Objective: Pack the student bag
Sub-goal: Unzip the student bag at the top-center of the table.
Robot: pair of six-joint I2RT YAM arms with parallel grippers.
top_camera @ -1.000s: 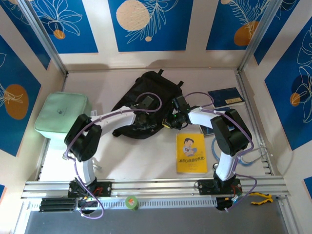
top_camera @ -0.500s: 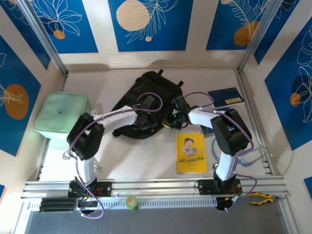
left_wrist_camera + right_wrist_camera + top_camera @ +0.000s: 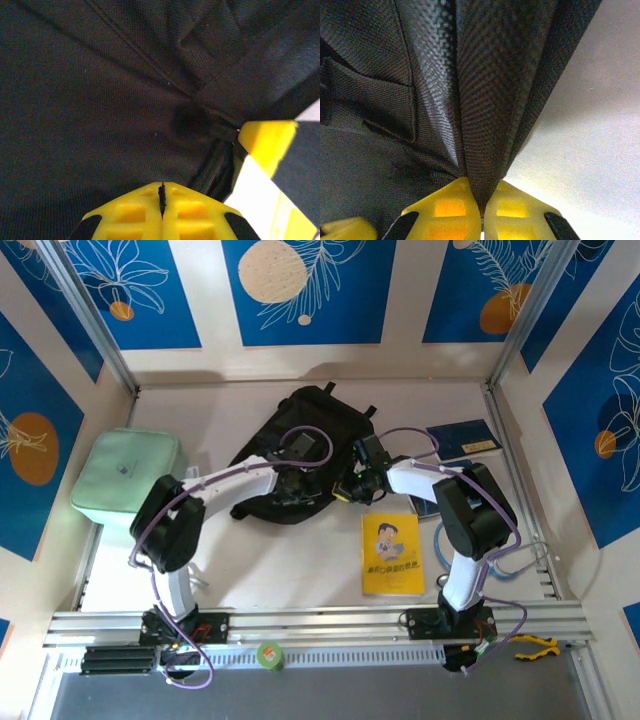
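So, top view first: the student bag (image 3: 320,415) lies flat on the worktop (image 3: 300,560), about the middle and closer to the far edge than the near one. Both arms reach in to the near side of it. The left gripper (image 3: 290,490) is down on the black fabric and the right gripper (image 3: 345,490) is at the bag's near right edge, the two just beside each other. A mint-green bag (image 3: 125,480) sits against the left edge. A yellow book (image 3: 393,553) with a cartoon kid on the cover lies right of centre, nearer the front, and a blue notebook (image 3: 463,437) is over by the right edge. A green tape roll (image 3: 270,655) rests on the rail at the near edge.

Left wrist view: the yellow fingertips are pressed tight together with just a thin dark seam between them, and I can't see any cloth caught in there. Black bag fabric with folds and a stitched seam spreads out ahead, and a yellow and black finger (image 3: 265,145) pokes in from the right.

Right wrist view: the yellow fingertips are pinched onto a raised fold of the bag's woven black fabric, which fans up from between them. Pale worktop shows on the right.
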